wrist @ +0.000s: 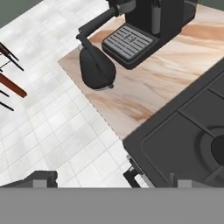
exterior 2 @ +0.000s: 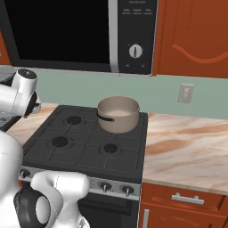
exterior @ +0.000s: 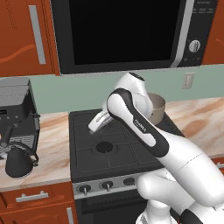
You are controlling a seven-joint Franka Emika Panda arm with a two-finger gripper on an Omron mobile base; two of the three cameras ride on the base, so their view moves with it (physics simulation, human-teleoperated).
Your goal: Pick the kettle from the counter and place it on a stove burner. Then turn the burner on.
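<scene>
The kettle [exterior: 18, 162] stands at the lower left of the left base view, on the table [exterior: 52, 153], near its front edge and just in front of a dark coffee machine [exterior: 16, 116]. In the hand view the kettle [wrist: 96, 68] is in the upper left part of the frame, upright, with its black loop handle going up toward the machine [wrist: 144, 26]; the table [wrist: 166, 83] runs from there toward the stove [wrist: 183, 144] at the lower right. The arm [exterior: 144, 131] rises from the lower right of the left base view and bends over the stove [exterior: 113, 144]; its hand [exterior: 99, 120] is above the left half of the grates, well apart from the kettle. The jaws hold nothing, and only the two dark tips are seen at the bottom of the hand view, so I cannot tell how far they are open. The wide burner [exterior: 105, 147] is at the front left of the stove and bare. A tan saucepan [exterior 2: 118, 114] sits on the back right burner in the right base view.
</scene>
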